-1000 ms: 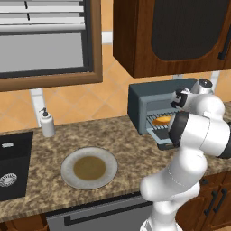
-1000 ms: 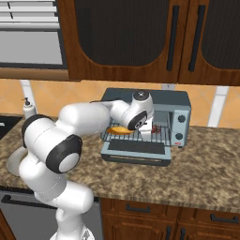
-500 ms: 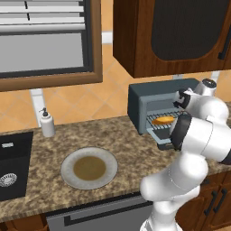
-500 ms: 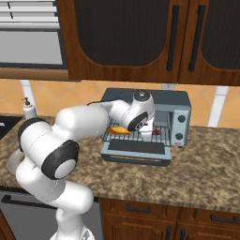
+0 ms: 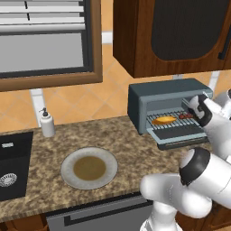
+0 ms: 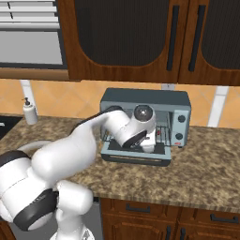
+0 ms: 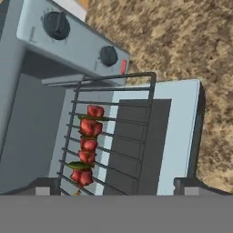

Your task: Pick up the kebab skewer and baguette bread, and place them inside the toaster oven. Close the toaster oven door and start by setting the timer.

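Gripper (image 7: 113,186) released kebab skewer (image 7: 86,145) (jaws wide).

Toaster oven door (image 7: 182,132) down, mouth open

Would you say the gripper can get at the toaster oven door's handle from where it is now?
Probably yes. The gripper is open just above the rack, where the kebab skewer lies. The toaster oven door hangs open below, its handle along the outer edge, with nothing on the door in the way.
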Robot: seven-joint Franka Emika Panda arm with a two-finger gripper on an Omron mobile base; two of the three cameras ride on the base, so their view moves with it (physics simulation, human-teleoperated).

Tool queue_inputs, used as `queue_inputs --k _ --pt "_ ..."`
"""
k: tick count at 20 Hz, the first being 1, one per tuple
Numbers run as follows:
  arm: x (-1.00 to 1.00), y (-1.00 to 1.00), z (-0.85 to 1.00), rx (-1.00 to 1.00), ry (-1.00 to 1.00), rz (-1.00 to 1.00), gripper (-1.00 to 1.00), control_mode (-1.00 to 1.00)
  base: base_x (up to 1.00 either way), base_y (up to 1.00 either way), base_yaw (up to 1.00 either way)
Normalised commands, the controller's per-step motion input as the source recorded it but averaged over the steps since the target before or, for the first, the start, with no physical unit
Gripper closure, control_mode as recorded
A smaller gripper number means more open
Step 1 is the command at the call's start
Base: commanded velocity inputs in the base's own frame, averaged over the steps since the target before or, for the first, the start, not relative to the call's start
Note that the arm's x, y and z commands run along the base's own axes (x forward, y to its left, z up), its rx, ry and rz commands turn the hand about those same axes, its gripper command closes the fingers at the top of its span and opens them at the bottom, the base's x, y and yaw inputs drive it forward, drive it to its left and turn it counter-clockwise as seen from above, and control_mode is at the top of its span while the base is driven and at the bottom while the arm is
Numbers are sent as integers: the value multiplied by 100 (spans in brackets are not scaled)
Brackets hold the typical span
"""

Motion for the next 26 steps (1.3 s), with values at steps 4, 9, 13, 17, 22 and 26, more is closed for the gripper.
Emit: queue_inputs --k 4,9,13,17,22,26 --pt "-40 1 0 -16 -22 58 -100 -100 0 0 0" --pt "-3 9 0 -29 -16 45 -100 -100 0 0 0" --pt "-1 4 0 -43 -12 27 -100 -100 0 0 0" --pt "-4 0 0 -46 -8 28 -100 -100 0 0 0" --pt "0 0 -2 -48 -3 26 -100 -100 0 0 0" --pt "0 0 -2 -37 -1 25 -100 -100 0 0 0"
